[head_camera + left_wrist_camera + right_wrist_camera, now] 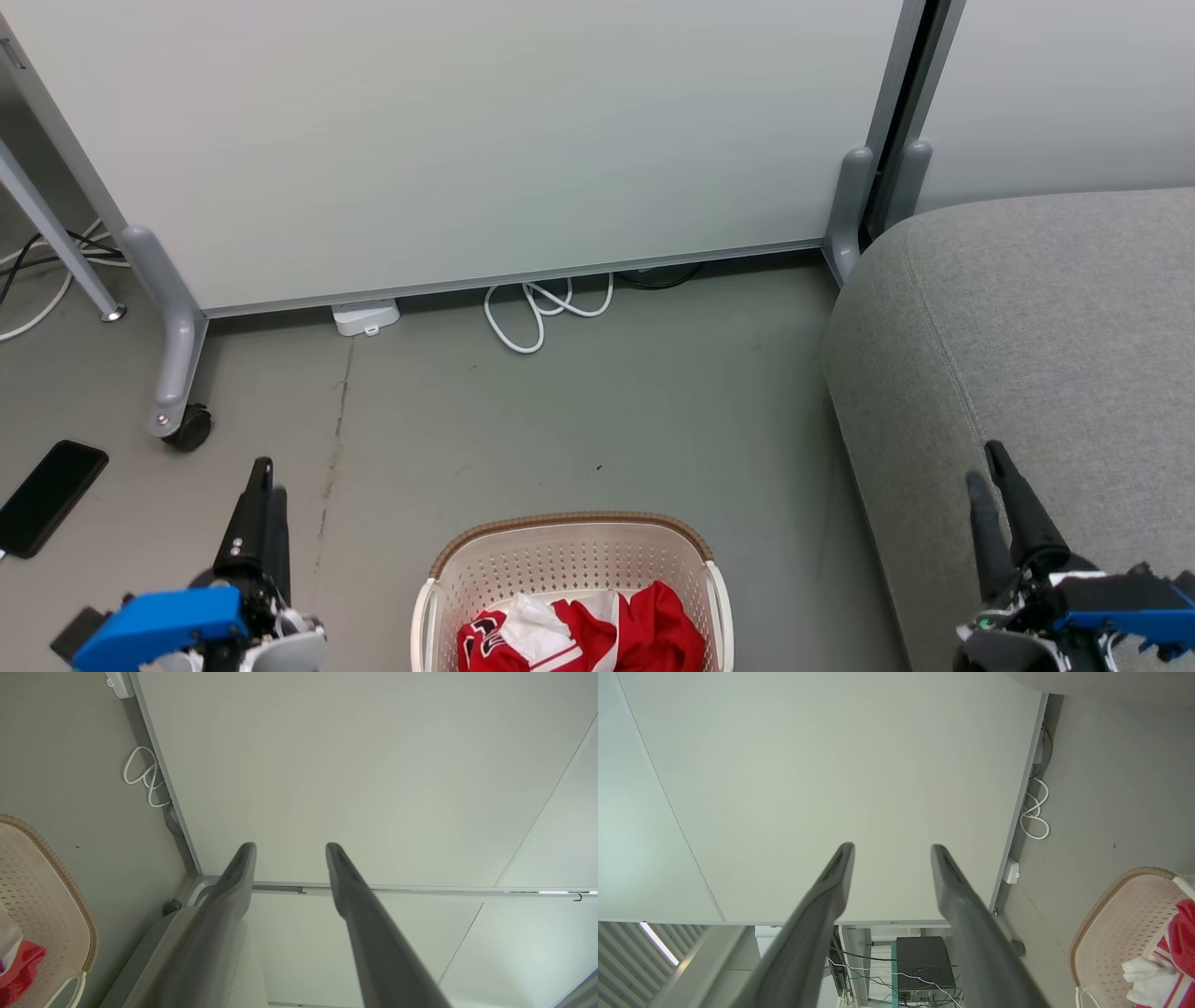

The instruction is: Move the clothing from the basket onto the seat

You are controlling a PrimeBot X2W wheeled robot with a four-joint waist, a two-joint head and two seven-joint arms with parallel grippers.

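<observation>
The grey sofa seat [1027, 355] takes up the right side of the head view, and the part of its cushion that shows is bare, with no garment on it. The cream laundry basket [569, 560] stands on the floor at the bottom centre, near the seat's left edge but apart from it. The red jersey clothing [653, 625] is bunched inside the basket, with white trim and a scrap of black print uppermost. I cannot tell how many pieces there are. The left claw [269, 478] at the lower left and the right claw [983, 464] at the lower right flank the basket. Each is parted with nothing in it, touching neither cloth nor basket. I judge that nothing is moved yet: reaching in, gripping, lifting and laying on the seat all remain.
</observation>
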